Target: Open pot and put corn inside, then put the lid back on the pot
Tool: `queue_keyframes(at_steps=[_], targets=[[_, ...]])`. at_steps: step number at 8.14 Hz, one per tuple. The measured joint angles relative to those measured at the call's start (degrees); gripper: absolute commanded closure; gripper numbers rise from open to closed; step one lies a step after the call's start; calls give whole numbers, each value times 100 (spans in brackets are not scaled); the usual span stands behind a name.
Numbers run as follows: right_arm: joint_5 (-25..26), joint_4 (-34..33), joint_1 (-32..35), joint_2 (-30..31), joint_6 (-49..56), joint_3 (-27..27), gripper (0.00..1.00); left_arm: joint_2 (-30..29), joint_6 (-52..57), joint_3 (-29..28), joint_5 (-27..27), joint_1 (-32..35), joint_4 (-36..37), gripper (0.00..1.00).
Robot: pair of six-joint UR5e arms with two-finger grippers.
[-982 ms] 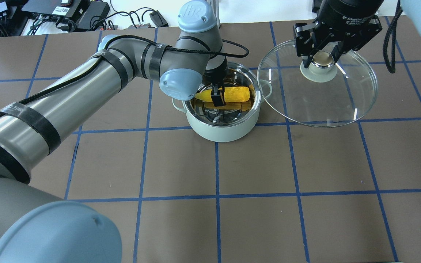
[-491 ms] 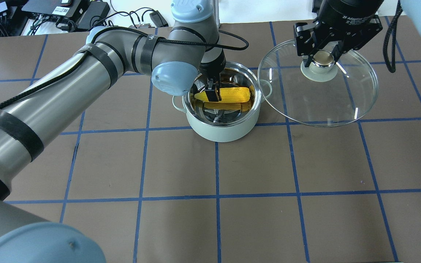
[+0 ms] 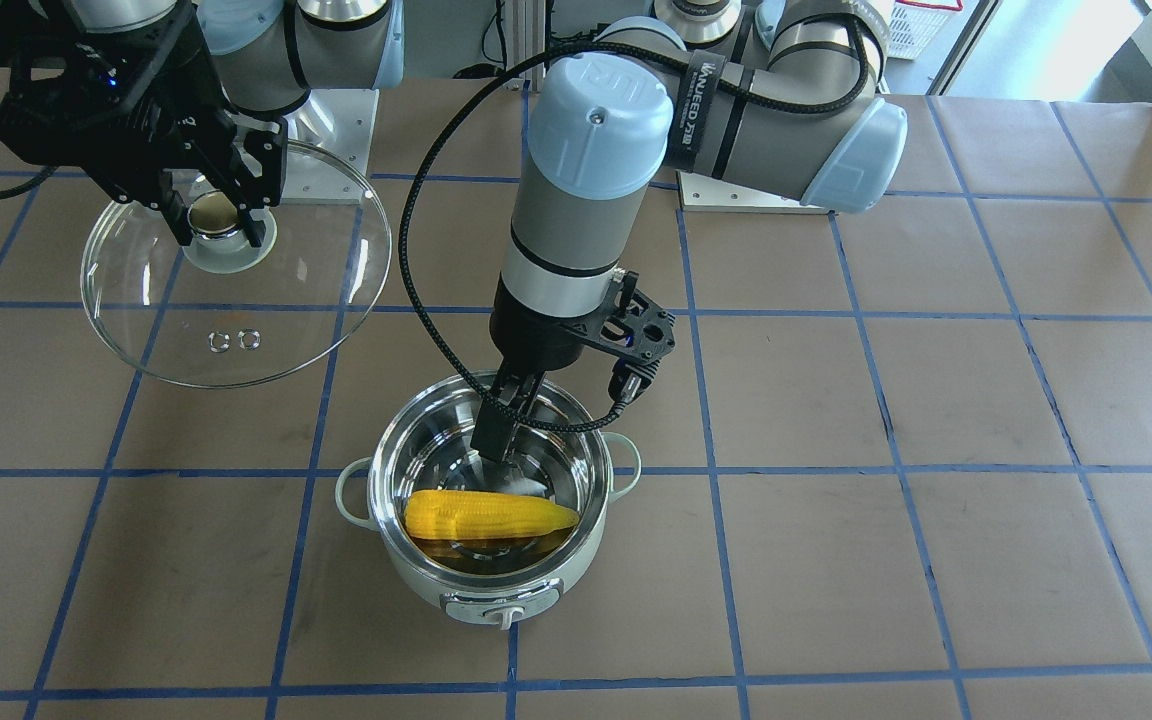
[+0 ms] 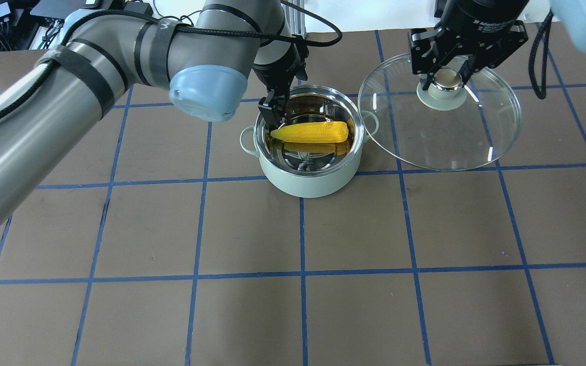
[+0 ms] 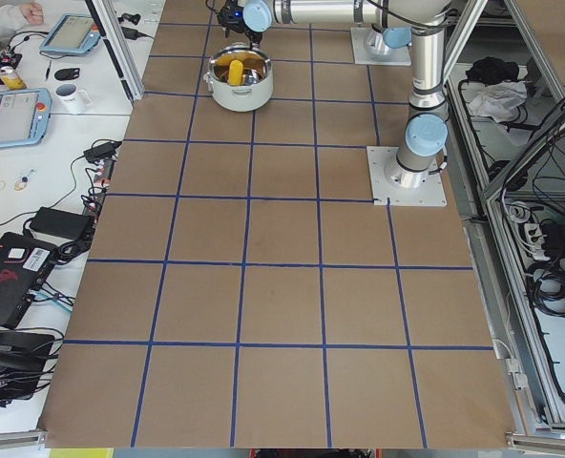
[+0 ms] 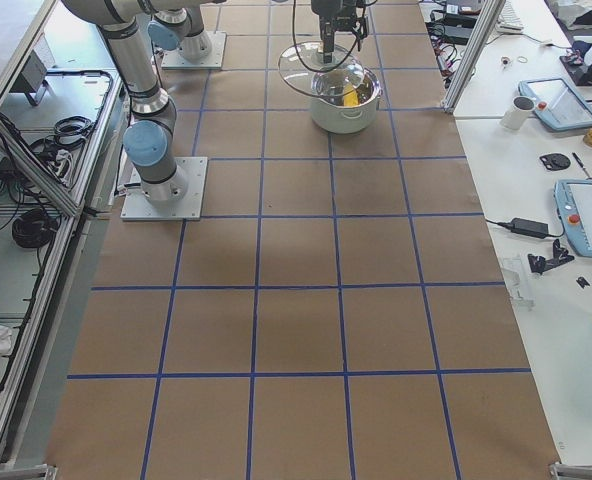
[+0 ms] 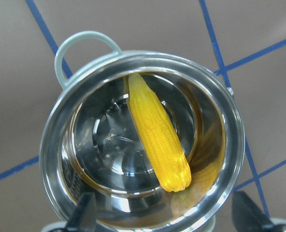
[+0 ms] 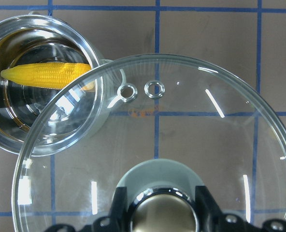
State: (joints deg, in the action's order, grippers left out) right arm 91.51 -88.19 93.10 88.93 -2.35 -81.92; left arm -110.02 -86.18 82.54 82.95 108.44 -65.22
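Note:
The mint-green pot (image 4: 307, 184) stands open on the table, and the yellow corn (image 4: 311, 132) lies across its steel interior. My left gripper (image 4: 274, 116) hangs open and empty over the pot's back-left rim, clear of the corn. In the left wrist view the corn (image 7: 157, 140) lies below the spread fingertips (image 7: 82, 215). My right gripper (image 4: 445, 81) is shut on the beige knob of the glass lid (image 4: 440, 137) and holds it in the air just right of the pot. The lid's two vent holes (image 8: 140, 90) show in the right wrist view.
The table (image 4: 303, 284) is covered in brown paper with a blue tape grid. Cables and electronics (image 4: 94, 20) lie beyond its back-left edge. Operator desks with tablets (image 6: 586, 215) and a mug (image 6: 521, 112) stand beside it.
My left gripper has risen almost straight up off the corn, leaving the corn lying in the pot. The right gripper and lid have barely moved.

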Motion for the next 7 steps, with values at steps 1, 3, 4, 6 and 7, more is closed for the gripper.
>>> queue_keyframes(at_steps=[1, 3, 4, 6, 7], targets=[[-14, -225, 107, -172, -108, 5, 80, 155, 409, 10, 5, -204, -241, 0], [28, -824, 653, -622, -613, 14, 80, 389, 1480, 41, 30, -854, -822, 0], [38, -1189, 920, -884, -968, 25, 80, 534, 2090, 52, 75, -1245, -1131, 0], [45, -2008, 1382, -1531, -1568, 92, 80, 930, 3470, 46, 283, -1887, -1537, 0], [63, -2301, 1559, -1834, -1815, 196, 80, 1128, 4330, 47, 328, -2085, -1603, 0]])
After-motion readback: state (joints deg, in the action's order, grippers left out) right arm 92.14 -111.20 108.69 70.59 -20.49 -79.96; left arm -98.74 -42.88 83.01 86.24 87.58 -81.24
